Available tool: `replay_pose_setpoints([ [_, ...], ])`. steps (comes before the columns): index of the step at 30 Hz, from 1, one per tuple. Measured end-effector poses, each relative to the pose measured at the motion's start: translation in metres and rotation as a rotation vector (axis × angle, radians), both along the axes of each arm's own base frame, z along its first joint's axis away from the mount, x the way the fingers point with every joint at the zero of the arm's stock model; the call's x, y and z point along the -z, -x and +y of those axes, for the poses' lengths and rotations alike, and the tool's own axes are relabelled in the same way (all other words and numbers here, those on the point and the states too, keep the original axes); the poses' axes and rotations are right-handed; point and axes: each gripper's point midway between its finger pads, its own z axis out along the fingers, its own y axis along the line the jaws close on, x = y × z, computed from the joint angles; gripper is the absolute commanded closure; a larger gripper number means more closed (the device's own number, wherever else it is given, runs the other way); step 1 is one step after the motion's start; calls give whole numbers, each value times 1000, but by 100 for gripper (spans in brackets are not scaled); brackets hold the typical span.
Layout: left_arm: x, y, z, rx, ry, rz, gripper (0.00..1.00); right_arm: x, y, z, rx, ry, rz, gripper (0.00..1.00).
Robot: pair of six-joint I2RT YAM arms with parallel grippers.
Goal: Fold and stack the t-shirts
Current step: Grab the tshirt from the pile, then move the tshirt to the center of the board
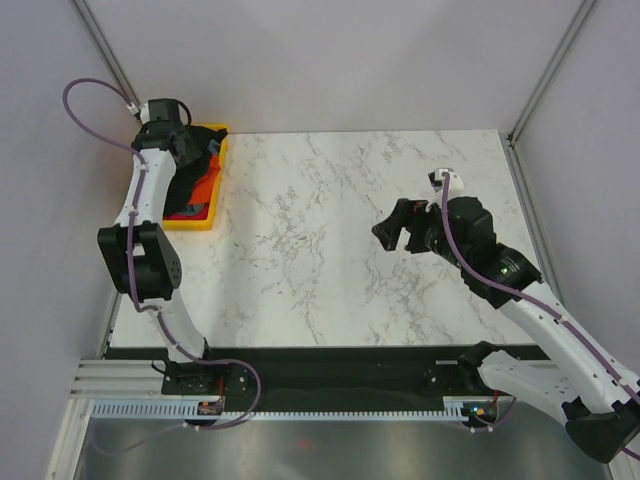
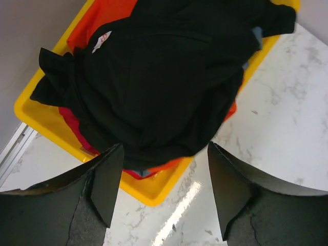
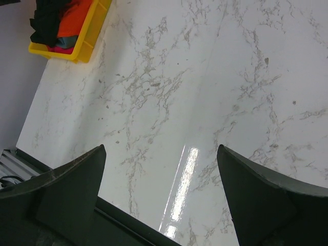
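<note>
The black t-shirt (image 2: 164, 87) lies crumpled on top of a heap in the yellow tray (image 2: 46, 120) and fills the upper middle of the left wrist view. Its small white neck label (image 2: 101, 41) shows toward the upper left of that frame. Beneath it an orange t-shirt (image 2: 110, 15) is visible at the top of the frame, with a thin orange-red edge again along the lower side of the heap. A sliver of grey-blue cloth (image 2: 256, 33) peeks out at the upper right. A fold of the black cloth hangs over the tray's wall at the left of the frame. In the top view the tray sits at the upper left corner of the white marbled table (image 1: 330, 250), close by its left edge. The left tool (image 2: 165, 148) hangs over the heap with its jaws spread wide and holding nothing, one dark finger at the lower left of its wrist view and the other at the lower right. The tips do not touch the cloth. The right tool (image 3: 160, 154) is well apart from the tray, above the table at the right centre of the top view, its jaws likewise wide and gripping nothing. Its wrist view shows the tray small in the upper left corner.
</note>
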Motion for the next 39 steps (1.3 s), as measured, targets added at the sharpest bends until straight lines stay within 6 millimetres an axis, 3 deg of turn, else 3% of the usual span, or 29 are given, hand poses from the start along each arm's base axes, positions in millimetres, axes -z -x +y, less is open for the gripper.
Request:
replay_pose_setpoints([
  [2,23,-7,15,-28,5,44,27,-1,-1,0,-4,4,-9,2],
  [4,43,-13,23,-42,8,83,33,-1,-2,1,-8,9,-15,2],
  [7,65,-24,23,-31,11,125,69,-1,-4,2,-14,22,-16,2],
  [10,74,-37,21,1,5,141,98,-2,-7,4,-17,31,-18,2],
  [13,65,-42,19,24,-3,129,98,-3,-8,4,-18,30,-21,2],
  [16,37,-51,15,39,0,63,98,-4,-8,4,-17,29,-21,2],
  [19,-12,-59,0,87,15,-46,98,-4,-8,4,-16,25,-21,2],
  [22,-98,-63,-38,193,34,-245,98,-6,-7,4,-14,19,-22,2],
  [24,-158,-53,-74,293,58,-392,98,-8,-6,3,-10,13,-27,2],
  [26,-226,-25,-115,417,102,-557,98,-11,-5,2,-3,2,-32,2],
  [28,-289,15,-155,558,172,-720,98,-16,-3,-1,8,-12,-41,2],
  [30,-334,58,-182,677,241,-853,98,-21,-1,-4,23,-26,-51,2],
  [32,-355,99,-206,794,307,-927,98,-26,2,-10,47,-39,-62,2],
  [34,-353,128,-228,889,352,-948,98,-26,4,-19,90,-41,-63,2],
  [36,-319,144,-260,984,410,-892,96,-24,4,-30,146,-34,-57,2],
  [37,-291,147,-274,1017,442,-830,94,-21,4,-36,184,-29,-47,2],
  [39,-215,139,-300,1048,504,-666,77,-11,4,-51,267,-8,-23,2],
])
